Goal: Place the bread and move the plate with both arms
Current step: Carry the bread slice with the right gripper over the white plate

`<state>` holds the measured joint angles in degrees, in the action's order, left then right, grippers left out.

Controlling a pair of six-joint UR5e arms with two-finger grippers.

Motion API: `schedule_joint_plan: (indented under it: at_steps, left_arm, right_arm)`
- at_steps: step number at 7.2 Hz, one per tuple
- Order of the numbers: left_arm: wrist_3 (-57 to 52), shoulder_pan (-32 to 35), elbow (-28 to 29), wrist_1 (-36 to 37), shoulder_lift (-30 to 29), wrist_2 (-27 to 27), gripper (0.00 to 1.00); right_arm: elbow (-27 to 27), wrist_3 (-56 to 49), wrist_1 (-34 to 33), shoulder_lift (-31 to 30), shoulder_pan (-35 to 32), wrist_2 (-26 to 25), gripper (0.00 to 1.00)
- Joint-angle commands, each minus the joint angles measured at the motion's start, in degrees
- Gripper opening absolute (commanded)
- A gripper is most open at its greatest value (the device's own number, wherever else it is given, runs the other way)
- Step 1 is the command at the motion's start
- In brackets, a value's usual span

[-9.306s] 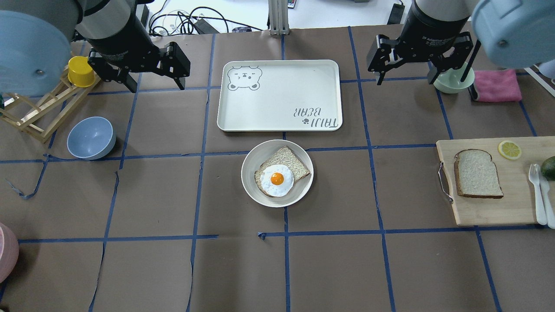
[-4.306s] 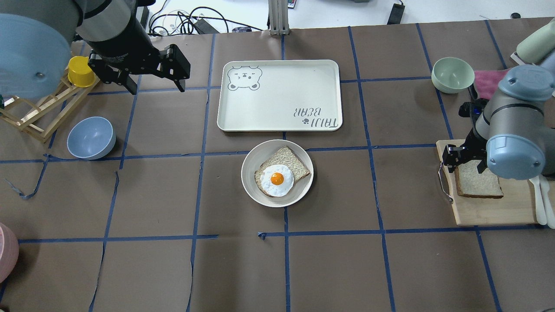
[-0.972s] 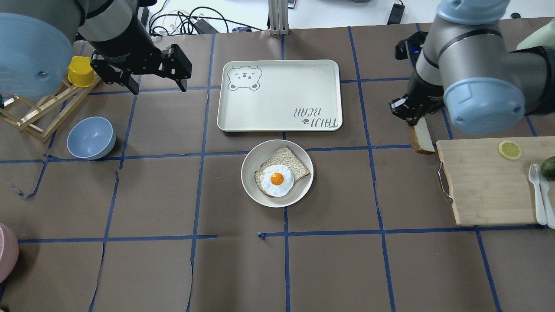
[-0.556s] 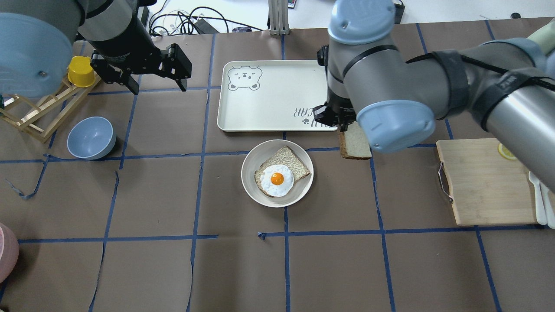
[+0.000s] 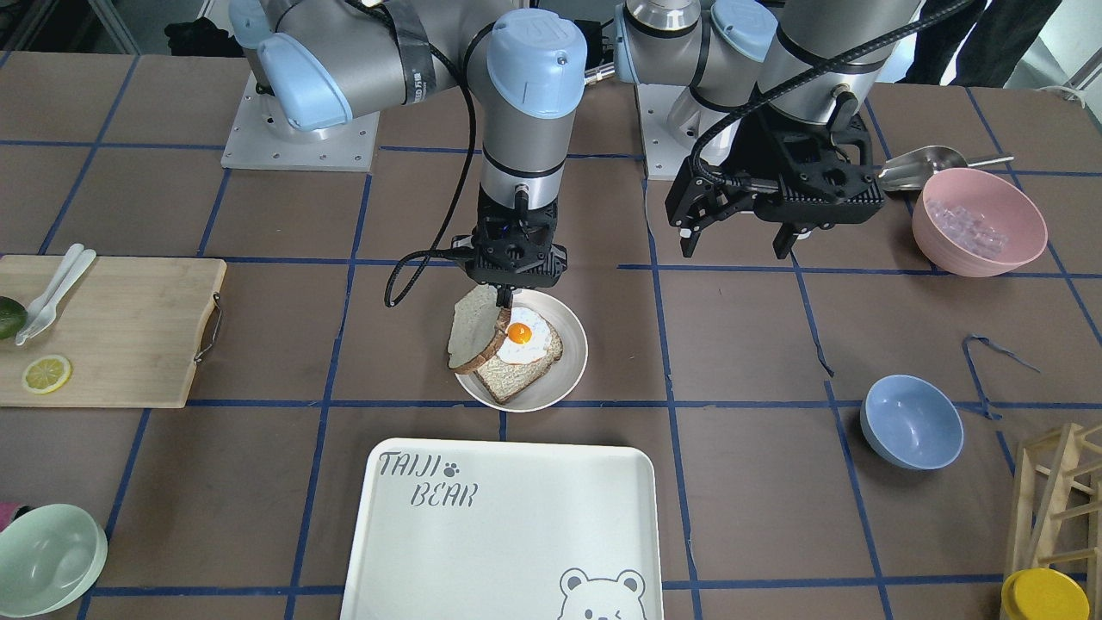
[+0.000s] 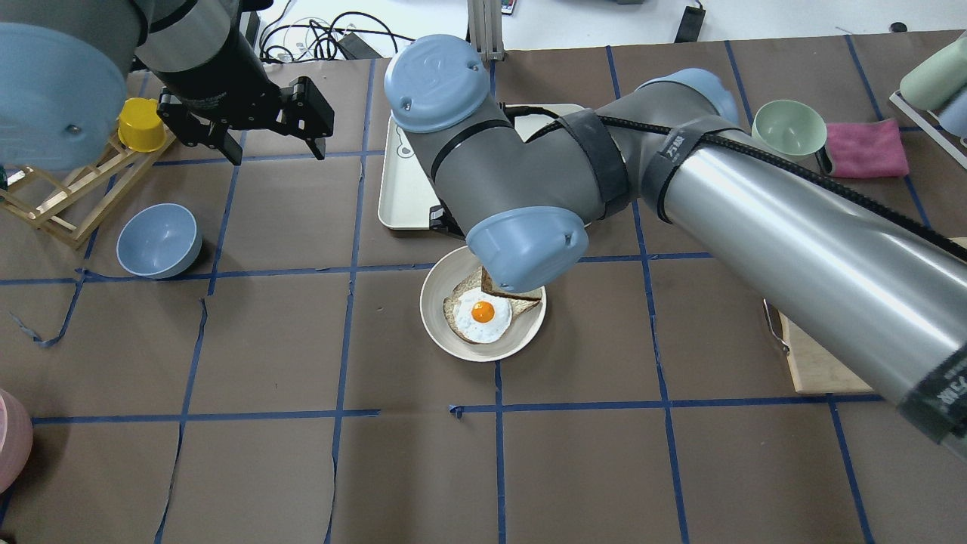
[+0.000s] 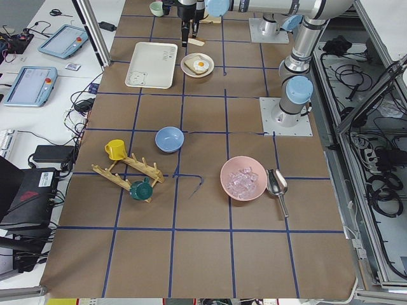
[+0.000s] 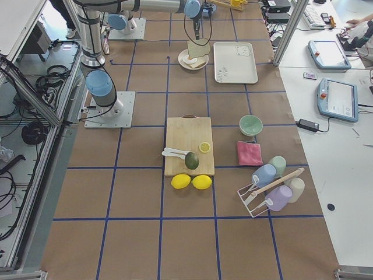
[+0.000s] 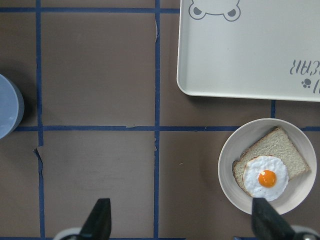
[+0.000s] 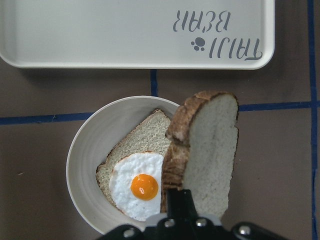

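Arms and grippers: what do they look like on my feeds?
Both are silver-grey tubes with light-blue round joint caps. The right arm carries a black cable under black straps with white lettering; the left arm also has a black cable. The right gripper and left gripper are black, each with two fingers.

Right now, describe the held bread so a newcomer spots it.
Beside the white bear-print tray sits a round plate. The bread hangs from the right gripper over it, pale and bare, unlike the darker slice under the fried egg.
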<state>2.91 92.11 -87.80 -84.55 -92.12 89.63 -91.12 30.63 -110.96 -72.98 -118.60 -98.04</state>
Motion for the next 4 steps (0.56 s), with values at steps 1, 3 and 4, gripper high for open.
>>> schedule_joint_plan:
  at_steps: [1,3,4]
  left_arm:
    - [0.0,0.0,0.0,0.0,0.0,0.0,1.00]
    - [-0.2,0.0,0.0,0.0,0.0,0.0,1.00]
    - [-0.3,0.0,0.0,0.0,0.0,0.0,1.00]
  right_arm:
    - [0.1,1.7,-0.2,0.6,-1.0,0.3,0.00]
    - [0.1,4.2,-0.9,2.7,-2.0,0.4,0.00]
    - [0.1,4.4,-0.8,3.4,-2.2,0.4,0.00]
